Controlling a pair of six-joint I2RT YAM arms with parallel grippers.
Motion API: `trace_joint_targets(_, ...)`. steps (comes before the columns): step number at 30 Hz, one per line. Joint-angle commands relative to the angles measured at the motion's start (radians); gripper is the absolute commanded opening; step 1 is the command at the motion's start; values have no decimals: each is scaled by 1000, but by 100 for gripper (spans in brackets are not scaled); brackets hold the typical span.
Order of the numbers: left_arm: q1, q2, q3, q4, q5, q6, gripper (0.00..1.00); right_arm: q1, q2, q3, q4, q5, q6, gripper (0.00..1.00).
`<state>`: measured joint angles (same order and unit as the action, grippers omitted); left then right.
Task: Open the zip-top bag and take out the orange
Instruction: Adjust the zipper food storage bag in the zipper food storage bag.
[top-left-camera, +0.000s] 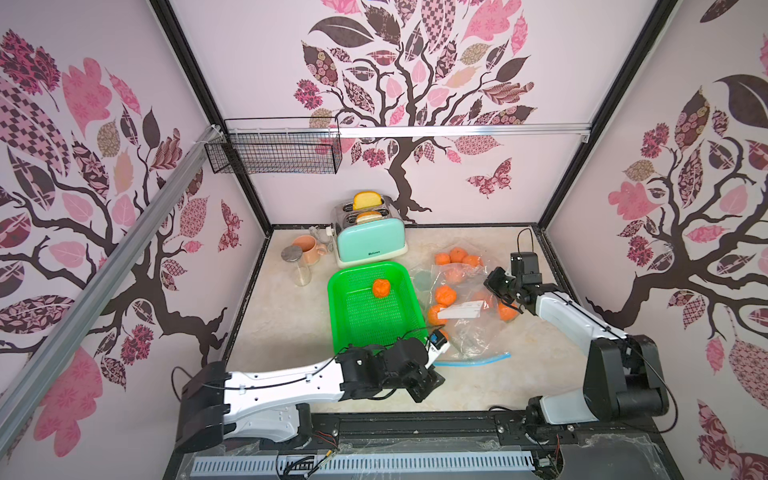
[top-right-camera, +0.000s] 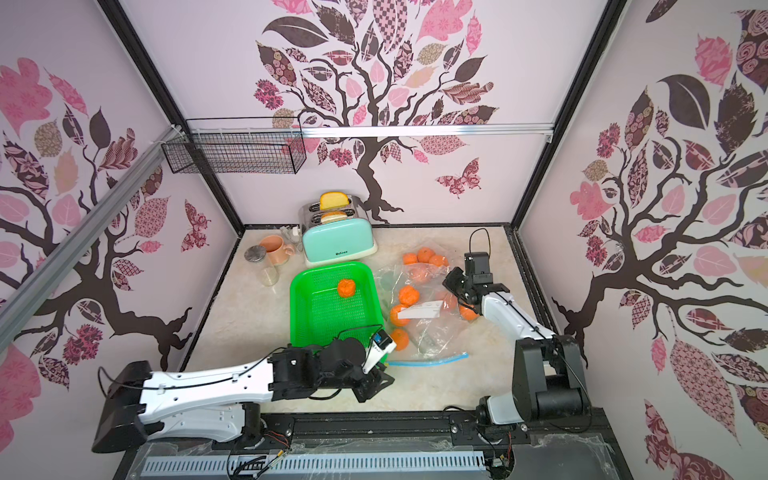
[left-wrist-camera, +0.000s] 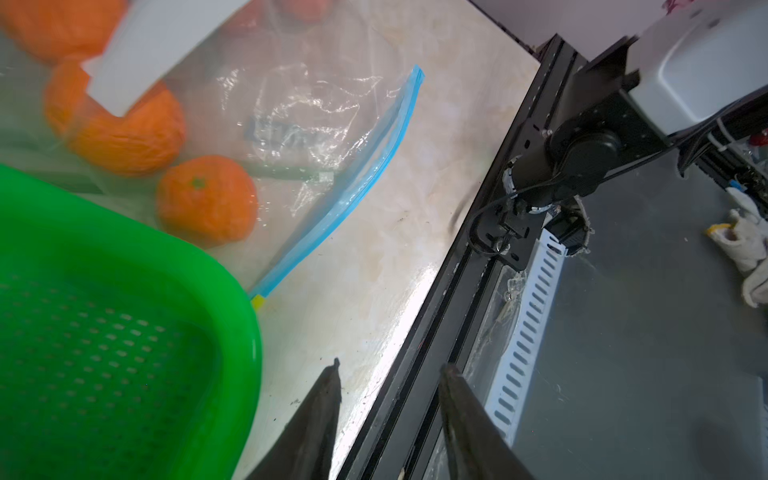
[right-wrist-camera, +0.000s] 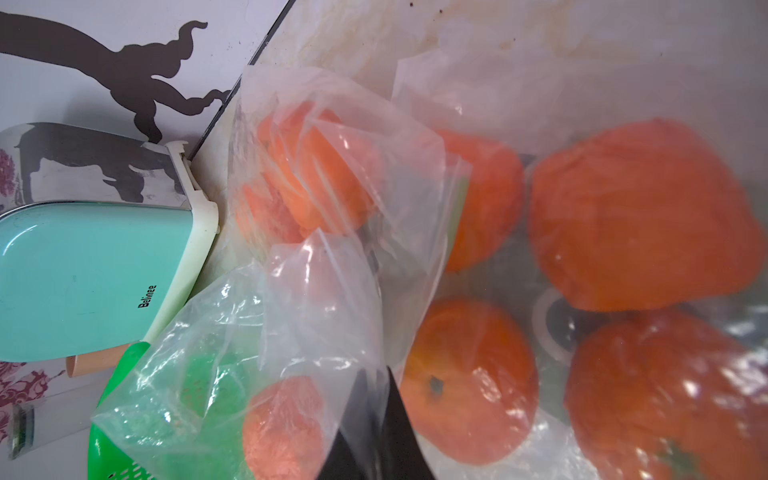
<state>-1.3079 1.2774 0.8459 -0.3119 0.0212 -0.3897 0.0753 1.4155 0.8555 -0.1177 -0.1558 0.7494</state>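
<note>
**Film may slip**

The zip-top bag (top-left-camera: 465, 332), several oranges (left-wrist-camera: 206, 199) inside, lies toward the right edge of the table (top-left-camera: 291, 332), its film clamped by the right gripper (right-wrist-camera: 376, 376). The left gripper (left-wrist-camera: 388, 370) is spread, empty. Film could be lost if tugged.

Beside the green basket (top-left-camera: 365, 316), an orange (top-left-camera: 444, 333) sits mostly hidden by the left arm (top-left-camera: 291, 382) (just a sliver shows); the print on the bag (top-left-camera: 473, 336) label (top-left-camera: 461, 311) is too small to read.
</note>
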Motion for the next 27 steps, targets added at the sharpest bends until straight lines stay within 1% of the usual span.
trace_joint_targets(1,-13,69,-31,235,56,8,36,-17,-14,6,34,1,53,10)
trace_joint_targets(3,-16,141,-22,288,100,-1,30,-17,-10,10,26,-9,50,10)
trace_joint_targets(5,-26,209,-7,317,111,-3,23,-16,-7,6,28,-16,51,11)
trace_joint_targets(8,-41,296,1,382,134,-10,15,-18,-7,4,23,-8,50,11)
trace_joint_targets(11,-47,382,18,444,111,-33,12,-19,-8,3,21,-1,51,11)
trace_joint_targets(14,-47,448,25,521,36,-50,12,-21,-12,-4,26,0,51,11)
trace_joint_targets(18,-48,517,42,577,-74,-60,14,-24,-16,-9,23,8,47,11)
trace_joint_targets(20,-45,541,46,585,-179,-77,14,-25,-22,-12,24,9,44,11)
trace_joint_targets(21,-43,545,46,585,-208,-72,14,-25,-24,-12,23,9,43,11)
trace_joint_targets(24,-25,496,7,557,-264,-88,16,-24,-27,-6,15,11,26,11)
trace_joint_targets(26,6,443,-44,559,-261,-108,20,-25,-32,-5,7,19,17,11)
trace_joint_targets(27,25,427,-65,555,-257,-120,21,-26,-36,-8,12,22,17,11)
